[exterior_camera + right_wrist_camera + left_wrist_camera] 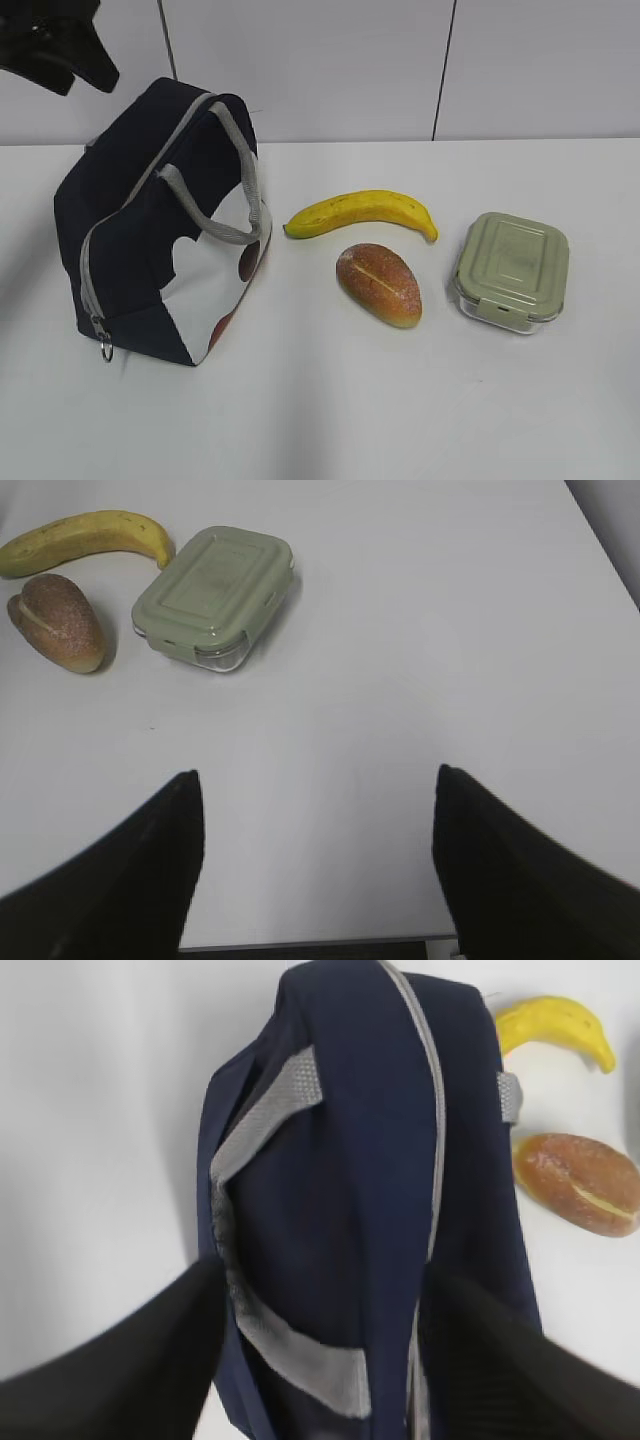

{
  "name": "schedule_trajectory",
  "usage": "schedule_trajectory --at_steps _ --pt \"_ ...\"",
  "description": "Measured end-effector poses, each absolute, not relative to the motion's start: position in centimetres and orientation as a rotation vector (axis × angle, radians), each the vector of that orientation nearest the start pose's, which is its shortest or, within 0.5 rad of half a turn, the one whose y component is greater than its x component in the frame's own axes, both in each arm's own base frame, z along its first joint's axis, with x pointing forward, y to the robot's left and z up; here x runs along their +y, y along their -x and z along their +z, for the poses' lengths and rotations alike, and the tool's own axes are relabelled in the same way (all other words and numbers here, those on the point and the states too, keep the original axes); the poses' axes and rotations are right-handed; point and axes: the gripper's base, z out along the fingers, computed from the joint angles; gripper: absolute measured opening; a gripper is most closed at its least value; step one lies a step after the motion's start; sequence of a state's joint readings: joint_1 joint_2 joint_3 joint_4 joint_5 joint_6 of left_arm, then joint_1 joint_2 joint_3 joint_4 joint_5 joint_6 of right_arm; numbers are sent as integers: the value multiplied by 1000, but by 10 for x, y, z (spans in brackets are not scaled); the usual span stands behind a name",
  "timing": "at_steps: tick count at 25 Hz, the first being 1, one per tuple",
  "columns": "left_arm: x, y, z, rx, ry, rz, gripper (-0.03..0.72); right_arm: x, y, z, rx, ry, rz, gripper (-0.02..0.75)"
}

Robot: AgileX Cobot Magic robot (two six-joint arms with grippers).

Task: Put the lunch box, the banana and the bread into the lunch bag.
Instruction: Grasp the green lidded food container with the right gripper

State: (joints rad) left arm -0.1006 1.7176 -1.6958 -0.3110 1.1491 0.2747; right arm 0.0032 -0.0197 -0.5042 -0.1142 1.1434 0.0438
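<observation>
left gripper [320, 1360]: jaws apart, straddling the lunch bag [350, 1190] directly below — nothing clamped yet
bag zipper [436, 1140]: closed, running lengthwise away from the jaws
right gripper [315, 870]: spread, empty
lunch box [213, 596], bread [57, 621], banana [85, 538]: ahead-left of right gripper — nearer that arm

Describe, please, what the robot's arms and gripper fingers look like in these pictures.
Both wrist views show two broad, matte black fingers that taper toward rounded tips, blurred by closeness, with no markings or cables visible. In the exterior view only a black, angular part of the left arm shows at the top-left corner; the right arm is out of frame there.
</observation>
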Motion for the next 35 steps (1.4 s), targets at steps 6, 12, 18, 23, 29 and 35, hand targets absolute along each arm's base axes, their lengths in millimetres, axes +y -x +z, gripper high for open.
schedule_trajectory --at_steps 6,12,18,23,29,35 --pt "-71 -390 340 2649 -470 -431 362 -9 12 272 2099 -55 -109 530" --pt "-74 -393 334 2658 -496 -462 349 -9 12 272 2099 -55 -109 530" --pt "-76 -401 319 2691 -498 -482 300 -9 12 272 2099 -55 -109 530" --pt "-77 -404 312 2705 -493 -500 202 -9 12 272 2099 -55 -109 530" --pt "-77 -404 313 2705 -490 -504 17 -9 12 272 2099 -55 -109 530" --pt "-78 -404 313 2706 -471 -524 1 -9 12 272 2099 -55 -109 530"
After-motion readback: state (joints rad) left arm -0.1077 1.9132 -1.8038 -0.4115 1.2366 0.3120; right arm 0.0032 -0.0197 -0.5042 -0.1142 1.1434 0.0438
